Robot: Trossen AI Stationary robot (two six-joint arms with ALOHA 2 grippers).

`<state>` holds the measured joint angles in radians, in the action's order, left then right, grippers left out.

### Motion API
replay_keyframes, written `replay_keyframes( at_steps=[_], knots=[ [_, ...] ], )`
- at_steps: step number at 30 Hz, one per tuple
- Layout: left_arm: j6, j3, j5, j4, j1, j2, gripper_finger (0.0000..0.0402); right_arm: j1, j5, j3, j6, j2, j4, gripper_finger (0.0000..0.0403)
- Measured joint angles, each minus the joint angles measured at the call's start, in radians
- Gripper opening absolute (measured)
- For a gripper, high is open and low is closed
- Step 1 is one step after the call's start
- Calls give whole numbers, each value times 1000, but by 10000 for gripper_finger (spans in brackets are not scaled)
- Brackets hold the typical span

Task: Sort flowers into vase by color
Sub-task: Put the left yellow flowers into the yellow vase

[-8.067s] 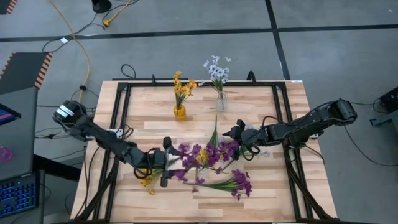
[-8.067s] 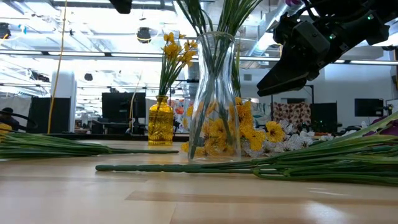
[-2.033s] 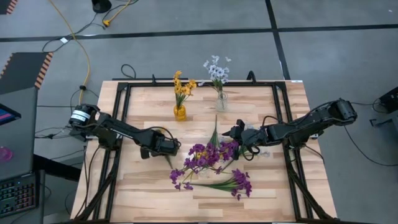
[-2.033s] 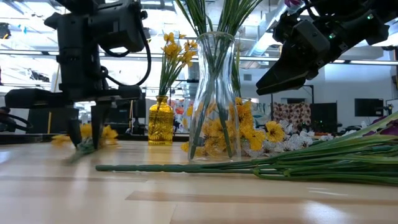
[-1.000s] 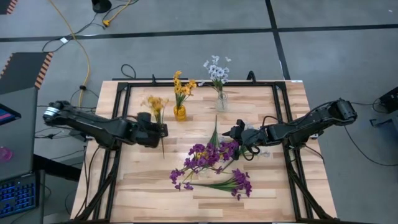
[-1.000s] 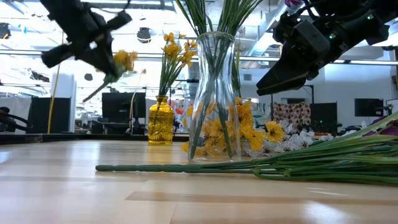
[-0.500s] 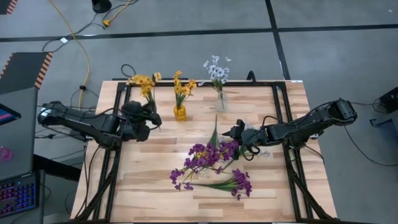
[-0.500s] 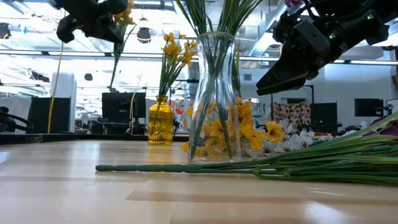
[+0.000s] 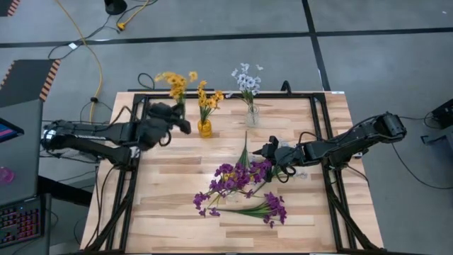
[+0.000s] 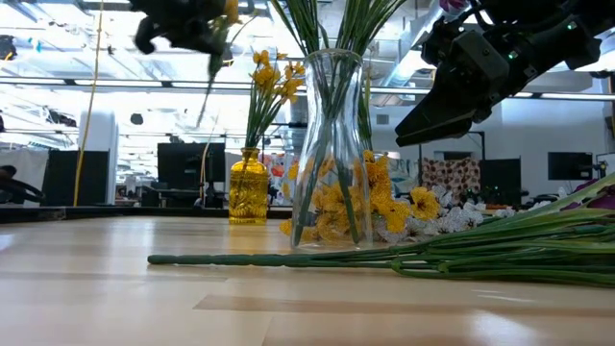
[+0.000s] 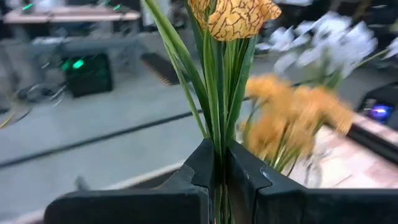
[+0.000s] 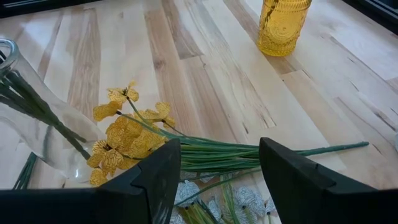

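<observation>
While the yellow sprig is lifted beside the yellow vase, the left tool is clenched on its stems. That vase holds yellow flowers; the clear vase holds white ones. Purple flowers lie on the desk by the right tool, fingers spread, holding nothing.

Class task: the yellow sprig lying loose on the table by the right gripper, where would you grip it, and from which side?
Grip the yellow sprig on its bare green stem, coming from above. It lies flat on the wood, and its blossoms sit against the clear vase.
</observation>
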<state>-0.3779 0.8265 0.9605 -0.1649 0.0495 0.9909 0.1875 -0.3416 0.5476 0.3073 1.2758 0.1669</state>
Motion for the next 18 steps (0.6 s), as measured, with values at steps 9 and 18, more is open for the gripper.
replay_keyframes(
  at_steps=[9,18],
  knots=[
    [163,-45,-416,240,251,-5,12,0,0,0,33,0,-1,244],
    [240,-354,-621,702,334,-103,12,-12,0,0,35,0,-2,244]
  ],
)
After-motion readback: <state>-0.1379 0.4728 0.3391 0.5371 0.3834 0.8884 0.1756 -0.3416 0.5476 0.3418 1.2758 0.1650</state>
